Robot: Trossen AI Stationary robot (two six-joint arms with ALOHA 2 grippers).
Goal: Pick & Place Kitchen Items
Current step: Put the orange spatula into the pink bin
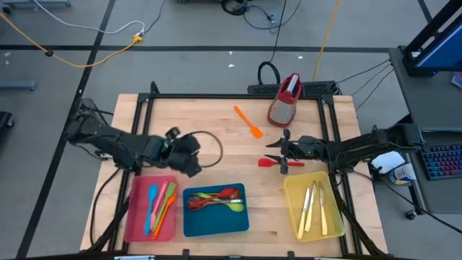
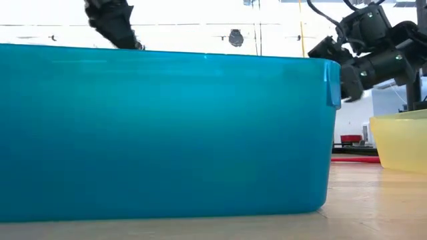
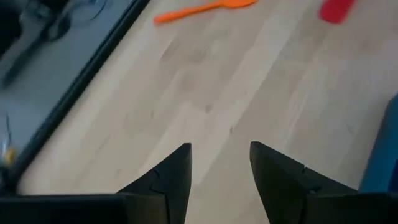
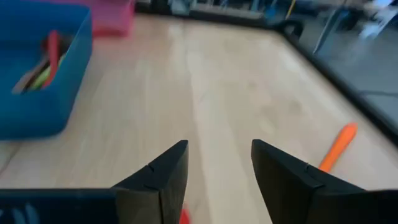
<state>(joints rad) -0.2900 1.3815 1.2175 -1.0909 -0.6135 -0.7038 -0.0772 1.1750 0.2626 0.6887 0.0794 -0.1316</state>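
Note:
A red spatula [image 1: 273,163] lies flat on the wooden table; a sliver of it [image 4: 183,216] shows below one finger. My right gripper [image 1: 281,154] [image 4: 219,152] stands open right over it, reaching in from the table's right. An orange spatula [image 1: 248,121] [image 3: 202,9] lies flat farther back. My left gripper [image 1: 193,165] [image 3: 221,155] hovers open and empty above the bare wood left of centre. Several spatulas lie in the pink tray [image 1: 137,217], spoons in the blue tray [image 1: 193,225], cream knives in the yellow tray [image 1: 333,211]. My right gripper has its fingers well above the red spatula, coming level from the table's right. No finger touches it. The spatula lies flat on the table.
A red-topped metal grater [image 1: 285,101] stands at the far edge right of centre. The three trays line the near edge; the blue tray's wall [image 2: 167,133] fills the low view. Bare wood lies between the two grippers [image 1: 231,155].

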